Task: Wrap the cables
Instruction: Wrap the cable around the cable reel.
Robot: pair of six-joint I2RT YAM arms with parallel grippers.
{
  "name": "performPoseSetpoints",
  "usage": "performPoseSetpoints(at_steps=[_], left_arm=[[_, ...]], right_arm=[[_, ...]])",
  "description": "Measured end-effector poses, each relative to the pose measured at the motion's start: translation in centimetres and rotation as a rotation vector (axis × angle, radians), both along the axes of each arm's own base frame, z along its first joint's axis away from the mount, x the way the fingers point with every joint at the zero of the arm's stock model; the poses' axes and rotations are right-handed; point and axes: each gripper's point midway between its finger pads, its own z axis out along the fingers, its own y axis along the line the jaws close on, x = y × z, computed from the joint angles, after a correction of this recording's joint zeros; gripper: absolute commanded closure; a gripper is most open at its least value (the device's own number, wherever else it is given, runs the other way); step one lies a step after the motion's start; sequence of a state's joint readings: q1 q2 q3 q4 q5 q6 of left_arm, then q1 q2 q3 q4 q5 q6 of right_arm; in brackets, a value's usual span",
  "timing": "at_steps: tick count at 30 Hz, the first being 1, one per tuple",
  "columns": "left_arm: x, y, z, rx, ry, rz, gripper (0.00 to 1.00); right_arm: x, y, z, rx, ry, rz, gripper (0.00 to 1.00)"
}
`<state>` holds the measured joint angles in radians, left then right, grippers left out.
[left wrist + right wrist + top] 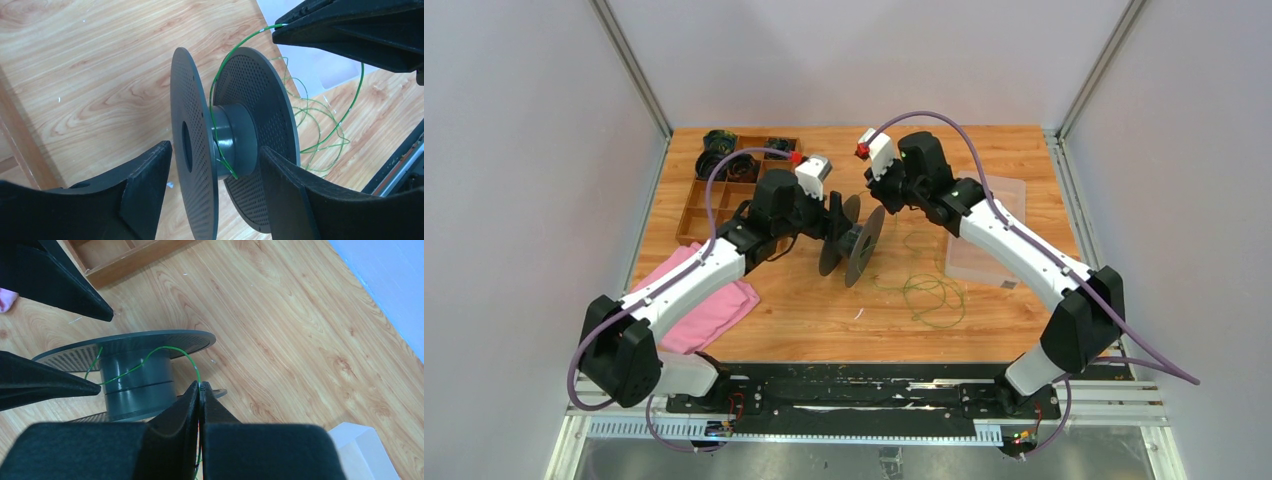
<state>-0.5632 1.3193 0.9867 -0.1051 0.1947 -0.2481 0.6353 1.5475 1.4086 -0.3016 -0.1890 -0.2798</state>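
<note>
- The right gripper [200,387] has its fingers pressed flat together on the green cable [210,110] – the strand comes out right at the tips.
- The left gripper [215,150] stands wide, with a dark grey spool [240,135] between its fingers. One finger lies outside a flange and the other reaches in toward the hub; whether they actually clamp it cannot be told.
- From the pinch the cable arcs over to the hub and runs partway round it, between the two perforated flanges.
- Nearest the arm bases, a pink cloth [714,300] lies on the wooden table [804,320], partly under the left arm.
- Right of centre, the rest of the cable lies in loose loops [936,298] on the table – below the spool in the top view.
- Farther back, under the right arm, is a clear plastic tray [994,240].
- At the far left is a wooden compartment tray [714,205], with dark coils in its rear sections.
</note>
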Motion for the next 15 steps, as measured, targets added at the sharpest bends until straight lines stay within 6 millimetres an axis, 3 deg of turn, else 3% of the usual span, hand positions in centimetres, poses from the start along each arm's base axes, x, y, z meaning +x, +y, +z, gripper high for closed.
performPoseSetpoints(at_steps=[5, 11, 15], left_arm=[[0.0, 0.1, -0.9, 0.004, 0.022, 0.009, 0.3], [-0.9, 0.5, -3.6, 0.015, 0.081, 0.021, 0.31], [-0.9, 0.5, -3.8, 0.015, 0.087, 0.024, 0.33]], right_arm=[[0.2, 0.0, -0.5, -0.01, 0.007, -0.006, 0.99], [0.4, -0.2, -0.7, -0.017, 0.006, -0.018, 0.99], [0.6, -0.3, -1.1, -0.028, 0.011, -0.028, 0.99]])
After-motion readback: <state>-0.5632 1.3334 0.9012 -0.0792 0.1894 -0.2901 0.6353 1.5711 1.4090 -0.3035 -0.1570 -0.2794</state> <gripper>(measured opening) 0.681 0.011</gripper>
